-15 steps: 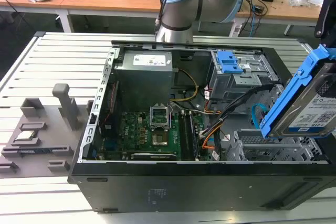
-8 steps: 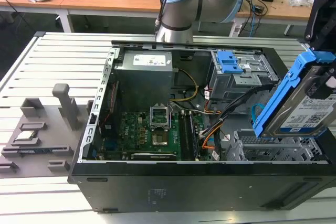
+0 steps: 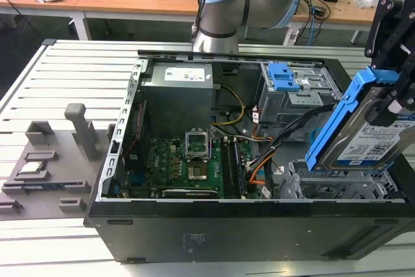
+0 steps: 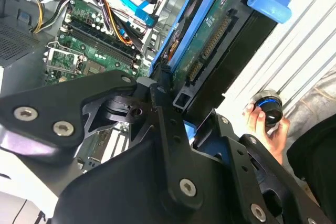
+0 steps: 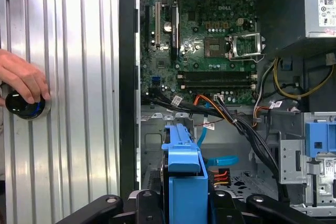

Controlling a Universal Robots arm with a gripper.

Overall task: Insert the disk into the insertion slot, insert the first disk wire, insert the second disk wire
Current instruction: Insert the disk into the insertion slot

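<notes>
My gripper (image 3: 397, 92) is shut on the disk (image 3: 363, 135), a silver drive with a white-and-blue label in a bright blue carrier. It hangs tilted above the insertion slot (image 3: 337, 189), a perforated silver-grey cage at the front of the open computer case on the exterior view's right. In the second wrist view the disk (image 4: 210, 40) stands clamped between the black fingers (image 4: 157, 103), connector edge showing. The first wrist view looks down the blue carrier (image 5: 184, 171) over the slot (image 5: 242, 179). A blue data wire (image 5: 223, 160) and a black-orange wire bundle (image 3: 272, 154) lie loose beside the slot.
A larger grey cage with blue latches (image 3: 292, 85) sits behind the slot. The motherboard (image 3: 188, 160) and the power supply (image 3: 178, 82) fill the case's other side. A hand (image 5: 21, 80) rests on a black-and-blue knob (image 5: 21, 106) on the ribbed table outside the case. Grey fixtures (image 3: 45, 160) stand on the exterior view's left.
</notes>
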